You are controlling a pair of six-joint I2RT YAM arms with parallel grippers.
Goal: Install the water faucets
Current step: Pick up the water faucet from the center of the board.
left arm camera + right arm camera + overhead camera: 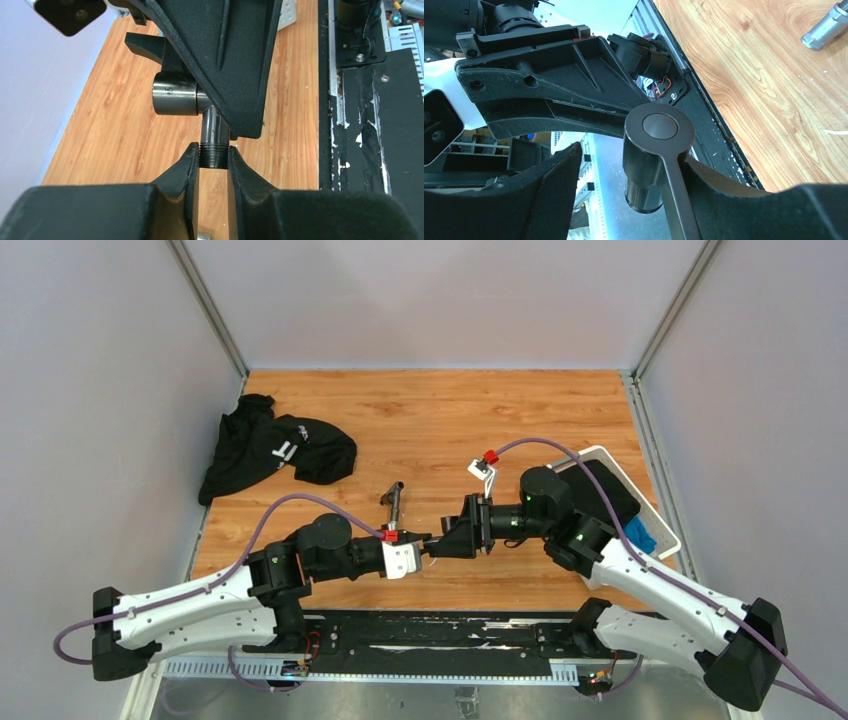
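1. Two grippers meet over the middle of the wooden table (pixel 450 420), both at one faucet (pixel 175 93), which seems to be held clear of the boards.
2. Left gripper (pixel 213 159): its jaws are clamped tight on the faucet's threaded stub (pixel 213 150), right at the fingertips.
3. Right gripper (pixel 634 160): its jaws stand well apart around the faucet's capped head. The lever handle (pixel 679 200) lies against one finger and the other finger is apart from the head, so it grips nothing.
4. The step in hand looks like fitting or turning the head while the stub is held. The next move calls for the right jaws to close squarely on the head or lever, with the left grip firm so the stub stays straight.
5. A second faucet piece (pixel 393 502) lies on the table just beyond the left gripper, touched by neither gripper.
6. Containers: the white basket (pixel 598 452) by the table's right edge holds dark cloth (pixel 610 490) and something blue (pixel 640 537); no faucet part shows in it. A black garment (pixel 275 445) lies loose at the far left.
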